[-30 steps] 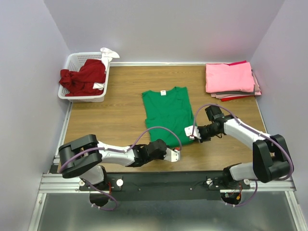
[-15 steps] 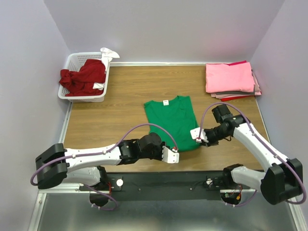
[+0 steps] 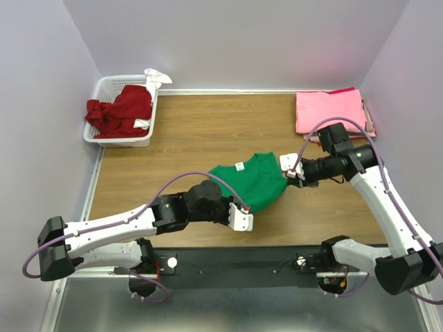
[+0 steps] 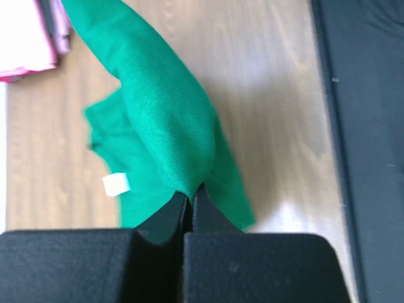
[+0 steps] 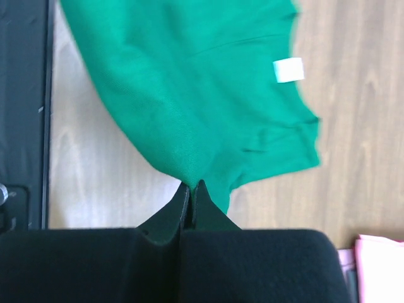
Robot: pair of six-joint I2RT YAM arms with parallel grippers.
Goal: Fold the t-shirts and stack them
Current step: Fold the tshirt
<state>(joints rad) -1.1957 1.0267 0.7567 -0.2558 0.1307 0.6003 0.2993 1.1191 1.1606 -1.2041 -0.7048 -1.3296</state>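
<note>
A bright green t-shirt (image 3: 257, 181) hangs bunched over the middle of the table, its white neck tag (image 3: 238, 166) facing up. My left gripper (image 3: 243, 211) is shut on its near left hem; in the left wrist view the cloth (image 4: 167, 126) is pinched at the gripper's (image 4: 191, 193) tips. My right gripper (image 3: 290, 170) is shut on the right hem, and the cloth (image 5: 189, 95) hangs from that gripper's (image 5: 192, 185) closed tips. A pile of folded pink t-shirts (image 3: 329, 111) lies at the back right. A dark red t-shirt (image 3: 121, 111) fills the basket.
The white slotted basket (image 3: 104, 86) stands at the back left corner with a white cloth (image 3: 156, 75) on its rim. Purple walls close in the table on three sides. The black mounting rail (image 3: 242, 259) runs along the near edge.
The green shirt lay flat, then slid toward the near edge. Now both grippers have raised its hem off the table, the right one moving back and up, and the cloth is bunched.
</note>
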